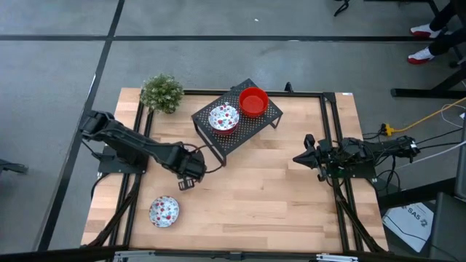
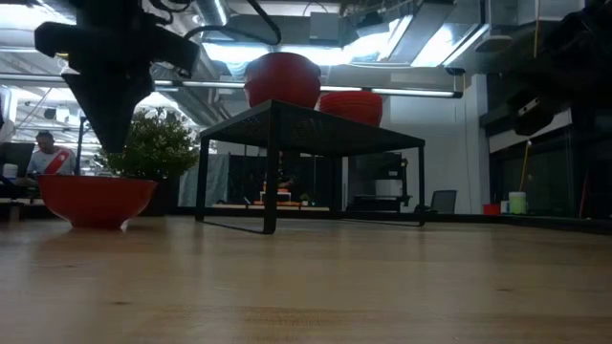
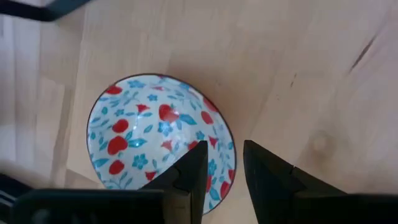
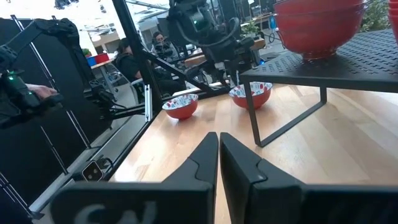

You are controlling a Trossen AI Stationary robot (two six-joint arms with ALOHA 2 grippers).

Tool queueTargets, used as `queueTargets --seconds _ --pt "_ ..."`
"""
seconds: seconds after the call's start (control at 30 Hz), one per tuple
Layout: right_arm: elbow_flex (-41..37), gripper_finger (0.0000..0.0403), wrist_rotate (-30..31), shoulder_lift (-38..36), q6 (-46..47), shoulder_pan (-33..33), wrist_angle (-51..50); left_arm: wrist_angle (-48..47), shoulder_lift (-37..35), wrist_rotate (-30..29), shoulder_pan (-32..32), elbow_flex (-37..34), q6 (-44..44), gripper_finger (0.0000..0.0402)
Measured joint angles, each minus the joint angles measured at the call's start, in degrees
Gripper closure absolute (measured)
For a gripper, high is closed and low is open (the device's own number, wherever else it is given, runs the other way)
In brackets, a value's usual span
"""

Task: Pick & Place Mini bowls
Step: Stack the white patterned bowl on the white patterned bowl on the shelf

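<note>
Closest to the lens in the left wrist view, the left gripper (image 3: pixel 224 155) hangs over a speckled bowl (image 3: pixel 158 134), white inside with red and blue-green print. Its two dark fingers (image 3: pixel 193 171) stand a narrow gap apart and pinch nothing. The bowl's rim shows beneath that gap. From table height the same bowl sits upright on the wooden table (image 2: pixel 382 287) with its red outside showing, and the gripper's tip points down just above it, apart from the rim. From above, the gripper hides this bowl, and it sits left of centre, just in front of the black rack (image 1: pixel 251 127). A second speckled bowl (image 1: pixel 164 212) rests alone near the table's front left corner, well apart from the gripper. On top of the rack a third speckled bowl (image 1: pixel 224 118) sits just beside a plain red bowl (image 1: pixel 253 102). A small green plant (image 1: pixel 162 92) stands at the back left corner, near the rack. The right gripper (image 1: pixel 302 157) waits over the right side of the table, fingers pressed together and holding nothing. A person (image 2: pixel 43 153) sits in the room beyond the table.
</note>
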Motion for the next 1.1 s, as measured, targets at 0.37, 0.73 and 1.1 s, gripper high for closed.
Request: queueTargets --seconds 0.37,0.73,1.1 --pt "0.0 0.0384 0.0 0.0 -0.01 0.0 0.0 0.92 -0.09 -1.53 -4.95 -2.05 -5.61 0.0267" --pt "0.0 0.0384 0.01 0.0 -0.03 0.0 0.0 7.07 -0.09 -1.68 -5.15 -7.6 -9.31 0.0251" --pt "0.0 0.0384 0.01 0.0 -0.03 0.0 0.0 8.26 -0.09 -5.13 -5.14 -9.75 -10.38 0.0299"
